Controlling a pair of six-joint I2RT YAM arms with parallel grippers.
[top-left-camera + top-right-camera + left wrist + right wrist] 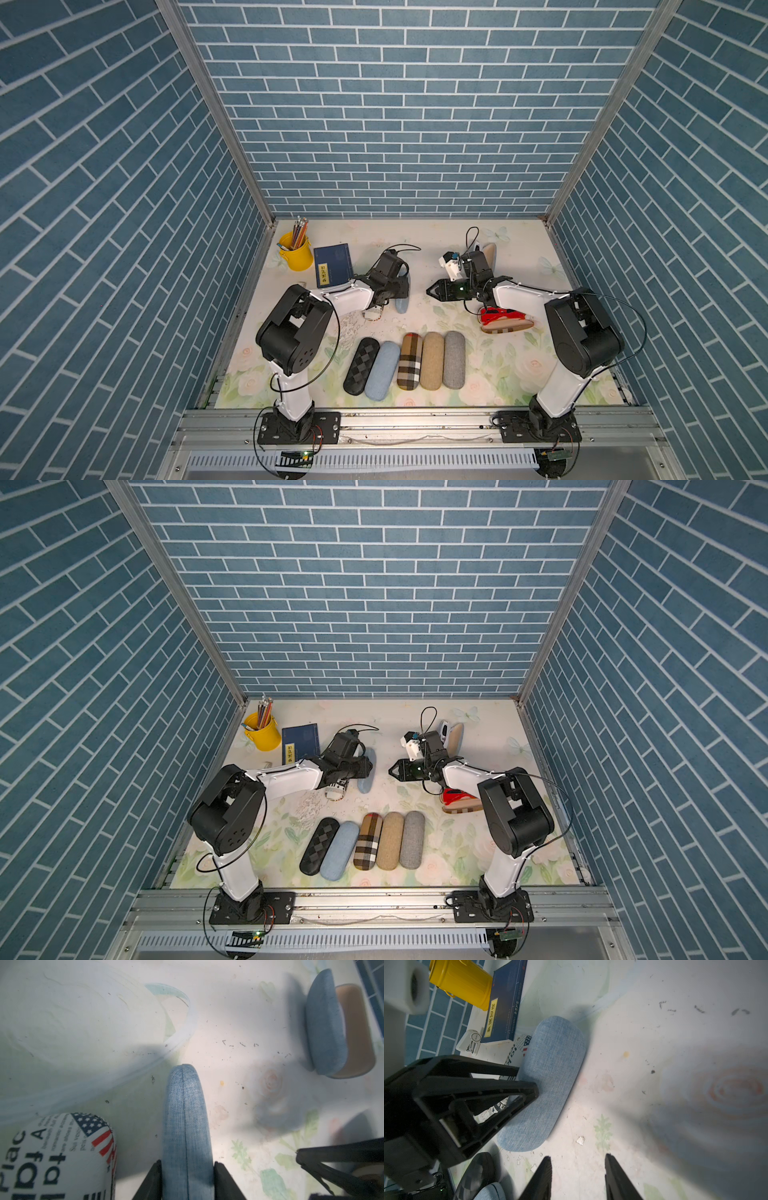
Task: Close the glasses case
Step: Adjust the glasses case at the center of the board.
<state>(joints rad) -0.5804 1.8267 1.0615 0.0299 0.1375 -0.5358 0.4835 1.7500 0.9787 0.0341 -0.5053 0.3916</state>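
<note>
The left gripper [187, 1163] was clamped across the light-blue fabric glasses case [185, 1109], which stood on edge between its jaws, so I judged a slow, even squeeze square to the seam [183, 1093] was needed, while the right gripper [578, 1156] hovered nearby, apart and empty.

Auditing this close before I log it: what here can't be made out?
blue case: in both top views the left hand covers the middle of it.
newsprint case: cut off by the left wrist view's edge.
red-lined case: in a top view the right arm hides one end.
</note>
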